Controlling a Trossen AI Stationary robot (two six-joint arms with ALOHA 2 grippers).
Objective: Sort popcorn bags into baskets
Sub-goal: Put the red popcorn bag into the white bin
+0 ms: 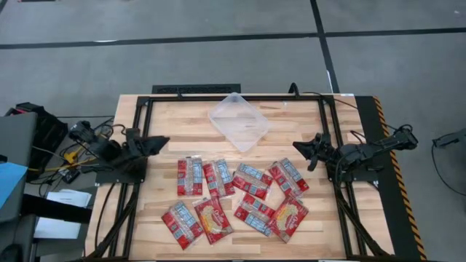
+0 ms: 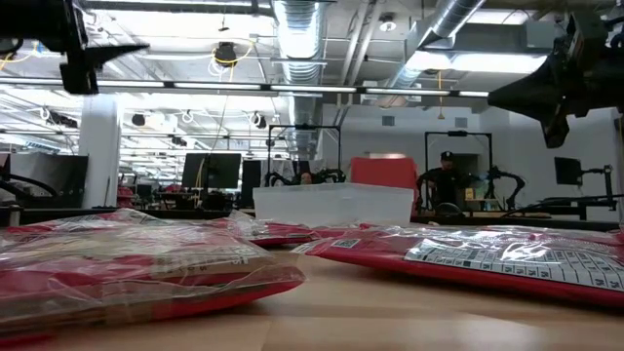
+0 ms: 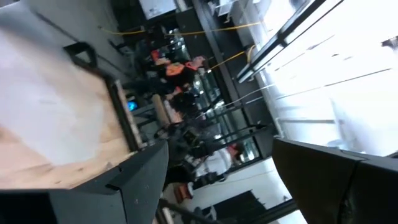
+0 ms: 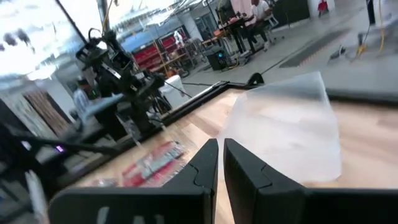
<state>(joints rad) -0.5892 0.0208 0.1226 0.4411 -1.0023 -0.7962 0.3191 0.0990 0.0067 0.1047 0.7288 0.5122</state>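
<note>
Several red popcorn bags [image 1: 252,180] with white label panels lie flat on the near half of the wooden table, some overlapping; they fill the foreground of the low view [image 2: 127,263]. The clear plastic tub [image 1: 239,120] stands empty at the far middle and also shows in the right wrist view [image 4: 286,124]. My left gripper [image 1: 156,140] hovers at the table's left edge, open and empty, its fingers wide apart in the left wrist view [image 3: 217,180]. My right gripper [image 1: 300,146] hovers above the table's right part, shut and empty [image 4: 221,158], pointing toward the tub.
A black metal frame [image 1: 218,93] runs around the table top. Bare wood [image 1: 167,120] lies between the tub and the left arm, and between the tub and the bags. A yellow-black striped strip [image 1: 386,138] marks the right edge. People and equipment stand in the room beyond.
</note>
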